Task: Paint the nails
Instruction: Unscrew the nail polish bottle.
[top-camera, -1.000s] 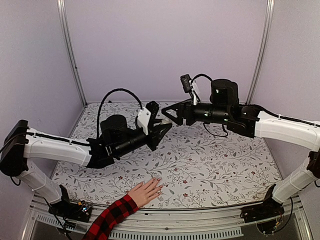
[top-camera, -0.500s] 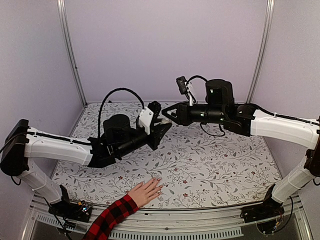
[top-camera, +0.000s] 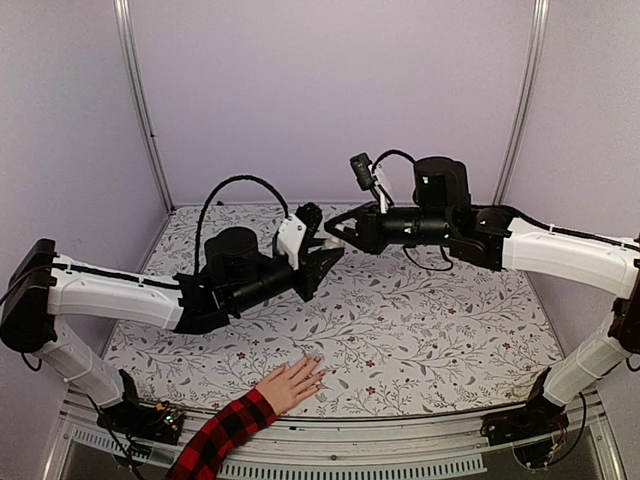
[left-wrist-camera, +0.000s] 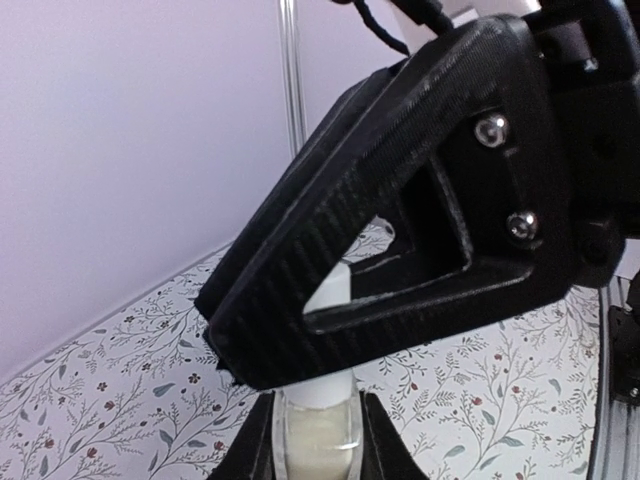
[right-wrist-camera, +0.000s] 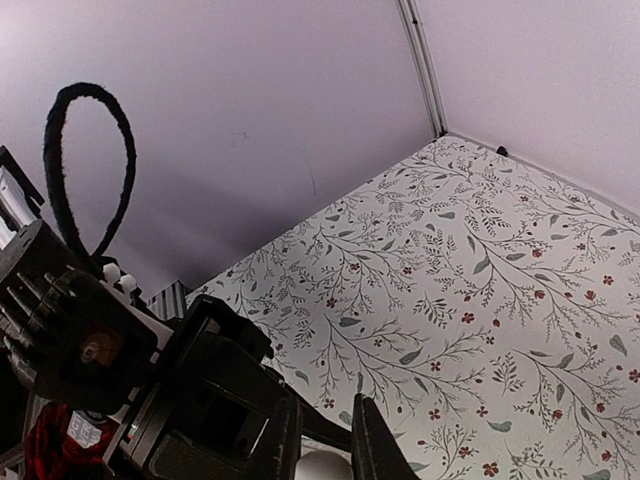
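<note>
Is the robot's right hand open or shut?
Shut: the right hand pinches the white cap of the bottle held by the left hand.

The fingers (left-wrist-camera: 340, 240) of the right gripper (top-camera: 335, 232) are matt black plastic with fine ribbed lines, and their screws (left-wrist-camera: 491, 128) are shiny metal. The bottle (left-wrist-camera: 318, 445) is clear and glossy, its cap (left-wrist-camera: 330, 292) smooth white. The table cover (top-camera: 430, 330) looks matt, and the sleeve (top-camera: 225, 435) is woven plaid cloth. The arm shells (top-camera: 110, 295) are smooth white plastic.

Left tool (top-camera: 325, 255) and right tool (top-camera: 335, 232) meet at the bottle (left-wrist-camera: 318, 440) above the table (top-camera: 450, 330), the hand (top-camera: 293, 383) lying at its near edge.
</note>
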